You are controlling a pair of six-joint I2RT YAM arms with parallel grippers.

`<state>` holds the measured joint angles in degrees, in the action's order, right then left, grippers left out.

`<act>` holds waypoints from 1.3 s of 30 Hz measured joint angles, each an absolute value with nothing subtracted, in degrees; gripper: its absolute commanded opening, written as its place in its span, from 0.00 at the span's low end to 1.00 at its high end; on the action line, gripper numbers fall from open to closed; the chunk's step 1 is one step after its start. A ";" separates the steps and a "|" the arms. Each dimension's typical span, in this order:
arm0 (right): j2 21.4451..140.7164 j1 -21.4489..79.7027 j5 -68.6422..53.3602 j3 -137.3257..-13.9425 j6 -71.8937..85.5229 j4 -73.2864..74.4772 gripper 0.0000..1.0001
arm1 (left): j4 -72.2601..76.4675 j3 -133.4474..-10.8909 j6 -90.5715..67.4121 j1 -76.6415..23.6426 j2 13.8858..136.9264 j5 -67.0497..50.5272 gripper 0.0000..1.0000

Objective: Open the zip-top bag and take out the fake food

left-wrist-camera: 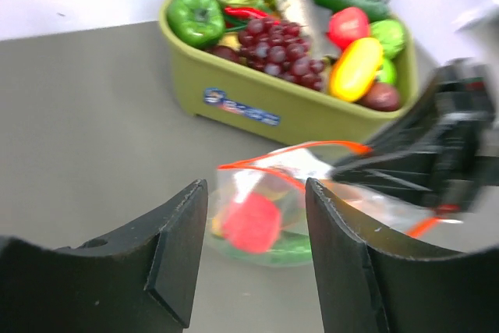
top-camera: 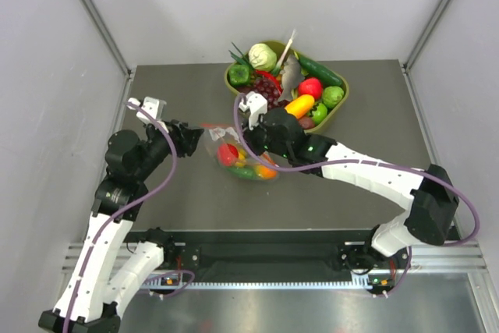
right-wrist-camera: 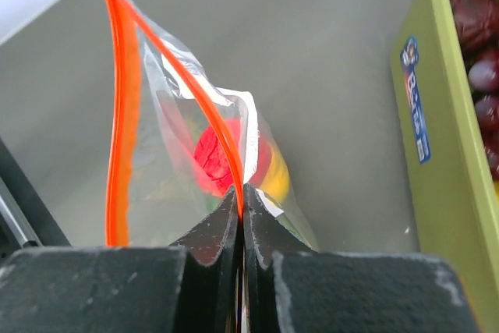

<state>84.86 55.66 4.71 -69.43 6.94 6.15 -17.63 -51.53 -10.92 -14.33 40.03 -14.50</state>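
The zip-top bag (top-camera: 234,154) lies at mid-table, clear with an orange-red zip strip, its mouth parted. My right gripper (top-camera: 245,132) is shut on one side of that strip (right-wrist-camera: 204,107); the other side (right-wrist-camera: 117,115) stands apart to the left. Inside the bag (right-wrist-camera: 168,154) is the fake food: a red fruit (right-wrist-camera: 214,157), a yellow lemon (right-wrist-camera: 274,177) and green pieces (top-camera: 243,172). My left gripper (top-camera: 199,139) hovers just left of the bag, open, with nothing between its fingers (left-wrist-camera: 183,247). In the left wrist view the bag (left-wrist-camera: 273,193) and red fruit (left-wrist-camera: 251,222) show beyond them.
An olive-green tub (top-camera: 337,111) stands behind the bag at the table's far side, filled with grapes (left-wrist-camera: 277,52), a green pepper (left-wrist-camera: 195,15), cabbage (top-camera: 263,56) and other toy produce. Grey walls close in both sides. The tub's wall (right-wrist-camera: 437,115) is close to my right gripper.
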 measured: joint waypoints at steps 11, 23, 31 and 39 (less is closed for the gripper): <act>86.13 55.70 7.31 -69.45 10.37 6.81 0.00 | -15.86 -43.55 -28.32 -14.33 41.10 -22.98 0.58; 87.20 56.23 8.10 -69.43 10.79 6.15 0.00 | -7.64 -40.05 -35.90 -14.35 44.60 -26.89 0.66; 87.46 56.97 8.54 -69.41 10.76 5.61 0.00 | -6.44 -39.94 -36.07 -15.81 48.38 -26.22 0.67; 87.46 57.41 8.91 -68.86 10.74 5.13 0.00 | -6.94 -39.94 -35.38 -16.62 50.85 -24.38 0.58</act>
<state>87.46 57.41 8.91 -68.86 10.74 5.13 -6.94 -39.94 -35.38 -16.62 50.85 -24.38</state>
